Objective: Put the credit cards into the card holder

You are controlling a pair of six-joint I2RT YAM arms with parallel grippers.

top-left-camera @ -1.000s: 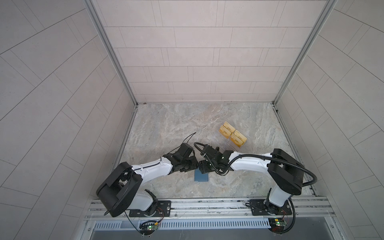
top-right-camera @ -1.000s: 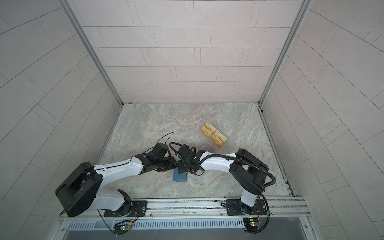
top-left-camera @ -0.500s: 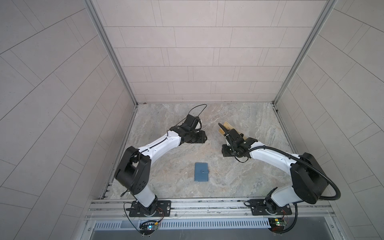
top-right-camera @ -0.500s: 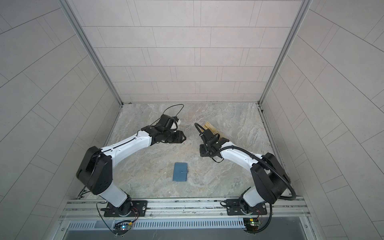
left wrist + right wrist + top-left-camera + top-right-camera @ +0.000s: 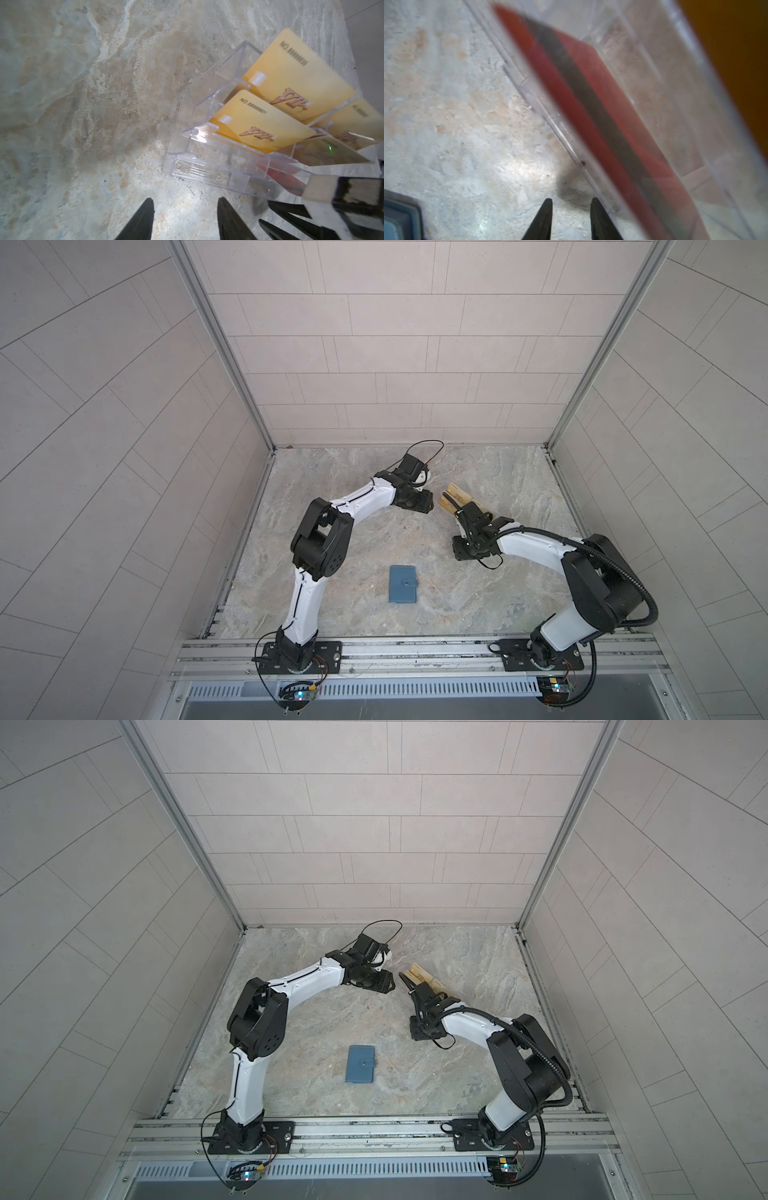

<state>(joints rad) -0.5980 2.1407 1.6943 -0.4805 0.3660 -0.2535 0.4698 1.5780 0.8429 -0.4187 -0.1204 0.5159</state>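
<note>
In the rack [image 5: 207,172]: gold cards [image 5: 291,83] printed "VIP" and "NO 88888801"; a red card [image 5: 591,108].
Left gripper [image 5: 185,199]: parted, empty.
Right gripper [image 5: 572,199]: parted, empty.

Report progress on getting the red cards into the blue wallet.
Done: nothing visible; the card holder lies closed. In hand: nothing; the left claw and right claw are open and empty at the clear rack. Remaining: the credit cards sit in that rack.

Left tool [image 5: 185,222] and right tool [image 5: 571,220] — both low, jaws apart, nothing between.
</note>
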